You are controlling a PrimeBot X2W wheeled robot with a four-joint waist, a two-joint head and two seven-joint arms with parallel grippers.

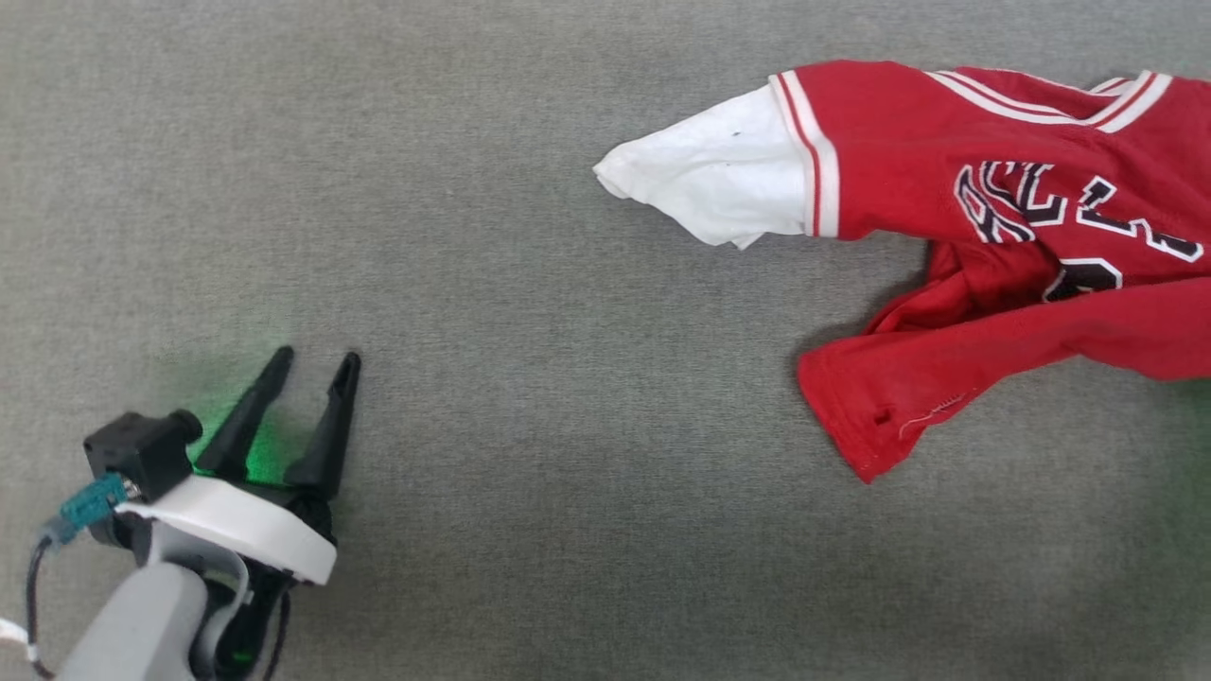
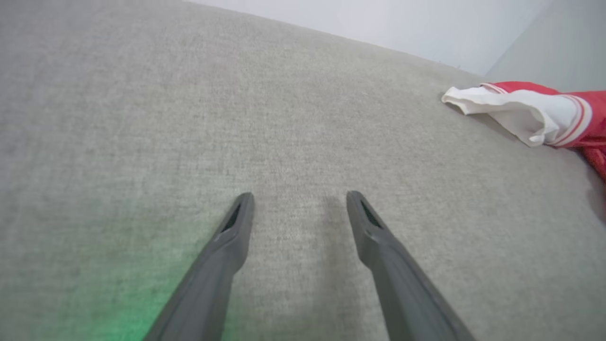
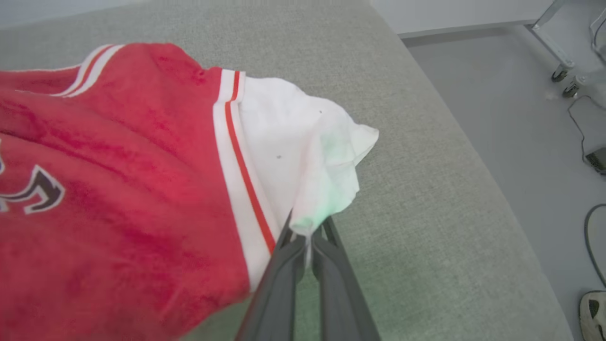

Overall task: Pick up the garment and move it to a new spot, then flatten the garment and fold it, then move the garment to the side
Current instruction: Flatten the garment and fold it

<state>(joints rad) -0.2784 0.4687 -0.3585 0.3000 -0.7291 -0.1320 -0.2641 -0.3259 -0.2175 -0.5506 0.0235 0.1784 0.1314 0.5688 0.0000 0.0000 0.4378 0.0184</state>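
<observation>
Upper right of the head view, the garment (image 1: 946,189) lies on grey cloth (image 1: 568,426). Its long axis runs left to right and off the right edge, with a white sleeve (image 1: 710,180) pointing toward my left pincer (image 1: 317,357). That pincer hovers at lower left, fingers wide and holding nothing, well apart from the garment. My right wrist view adds the grip itself: my right pincer (image 3: 307,234) is pinched narrow on a sleeve hem (image 3: 305,220), so my right arm is nearer.

counter (image 1: 568,473): grey woven fabric cover
floor (image 3: 497,94): smooth grey, beside counter
wall (image 2: 378,19): plain pale
cables (image 3: 587,237): on floor near wheeled frame (image 3: 561,73)
</observation>
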